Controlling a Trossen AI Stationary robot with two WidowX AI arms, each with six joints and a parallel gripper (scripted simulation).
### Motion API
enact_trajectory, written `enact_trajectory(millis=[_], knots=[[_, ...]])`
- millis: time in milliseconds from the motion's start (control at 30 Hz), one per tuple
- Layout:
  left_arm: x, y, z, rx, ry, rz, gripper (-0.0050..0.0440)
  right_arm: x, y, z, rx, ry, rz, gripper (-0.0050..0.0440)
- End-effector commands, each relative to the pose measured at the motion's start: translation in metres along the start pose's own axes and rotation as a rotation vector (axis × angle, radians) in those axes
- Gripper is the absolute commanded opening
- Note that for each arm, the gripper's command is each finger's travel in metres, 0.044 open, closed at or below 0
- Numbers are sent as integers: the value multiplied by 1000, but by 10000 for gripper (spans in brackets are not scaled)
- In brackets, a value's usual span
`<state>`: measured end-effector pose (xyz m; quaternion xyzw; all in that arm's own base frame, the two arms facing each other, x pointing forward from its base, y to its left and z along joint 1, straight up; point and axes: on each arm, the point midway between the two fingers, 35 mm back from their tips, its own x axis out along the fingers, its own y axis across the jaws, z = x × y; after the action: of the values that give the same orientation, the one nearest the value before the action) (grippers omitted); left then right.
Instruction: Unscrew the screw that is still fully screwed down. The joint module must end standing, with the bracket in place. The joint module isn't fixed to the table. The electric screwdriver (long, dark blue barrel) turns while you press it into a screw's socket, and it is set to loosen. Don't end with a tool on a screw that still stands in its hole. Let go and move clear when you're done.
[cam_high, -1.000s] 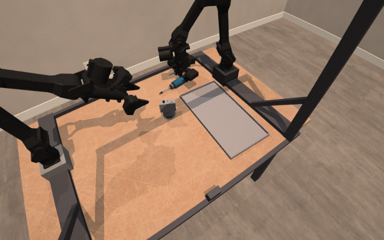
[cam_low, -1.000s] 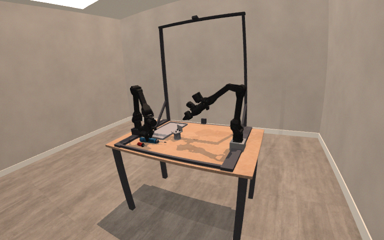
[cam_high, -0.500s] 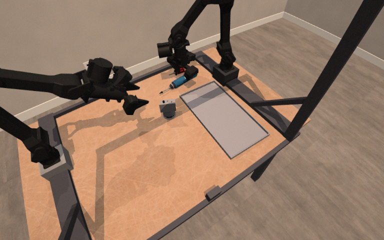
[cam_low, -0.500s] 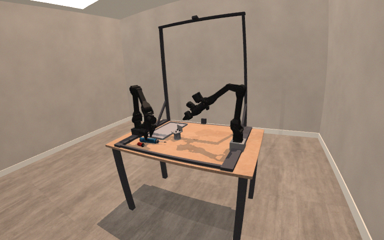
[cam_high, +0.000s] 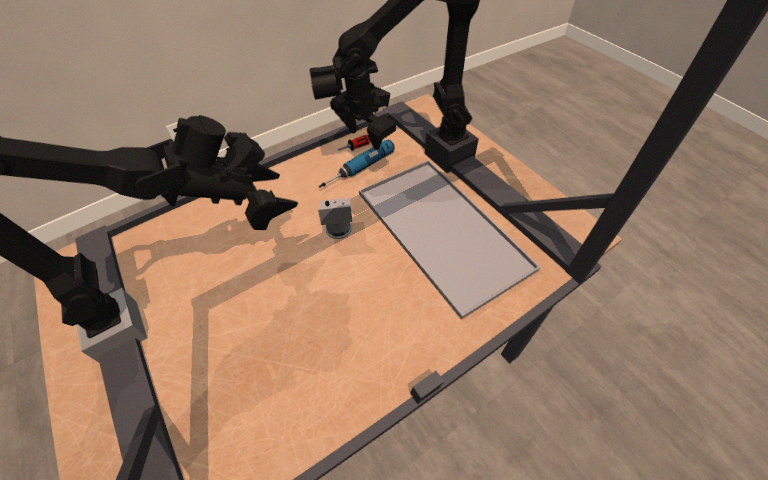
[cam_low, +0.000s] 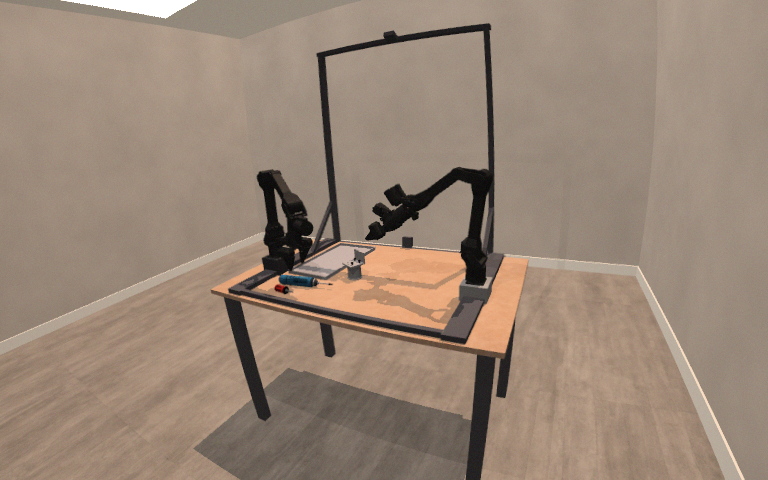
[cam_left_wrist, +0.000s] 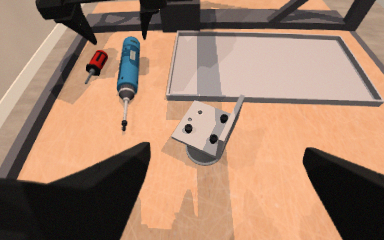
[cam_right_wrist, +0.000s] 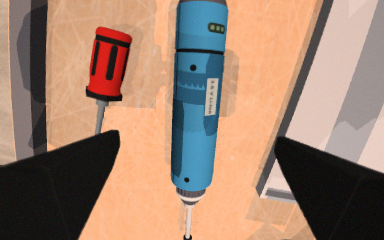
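The blue electric screwdriver (cam_high: 363, 161) lies flat on the table, also in the right wrist view (cam_right_wrist: 196, 110) and the left wrist view (cam_left_wrist: 128, 65). My right gripper (cam_high: 362, 125) is open just above it, the fingers apart from the barrel on both sides. The grey joint module (cam_high: 338, 224) stands upright with its bracket (cam_left_wrist: 206, 126) on top; dark screws show on the bracket. My left gripper (cam_high: 270, 196) is open and empty, hovering to the side of the module.
A red-handled manual screwdriver (cam_high: 355, 142) lies beside the blue one, near the dark frame rail. A shallow grey tray (cam_high: 447, 232) lies on the other side of the module. A small dark block (cam_high: 425, 386) sits at the table's front edge.
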<state>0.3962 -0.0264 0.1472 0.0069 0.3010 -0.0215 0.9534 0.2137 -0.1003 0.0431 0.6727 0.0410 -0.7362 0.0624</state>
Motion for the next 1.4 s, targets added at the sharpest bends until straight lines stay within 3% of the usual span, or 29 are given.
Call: enact_trajectory(millis=[0, 1367], knots=[[-4, 0, 8, -1, -21, 0, 440, -7, 2, -5, 4, 23, 7, 440], [-4, 0, 8, -1, -21, 0, 440, -4, 1, -2, 2, 14, 6, 440]])
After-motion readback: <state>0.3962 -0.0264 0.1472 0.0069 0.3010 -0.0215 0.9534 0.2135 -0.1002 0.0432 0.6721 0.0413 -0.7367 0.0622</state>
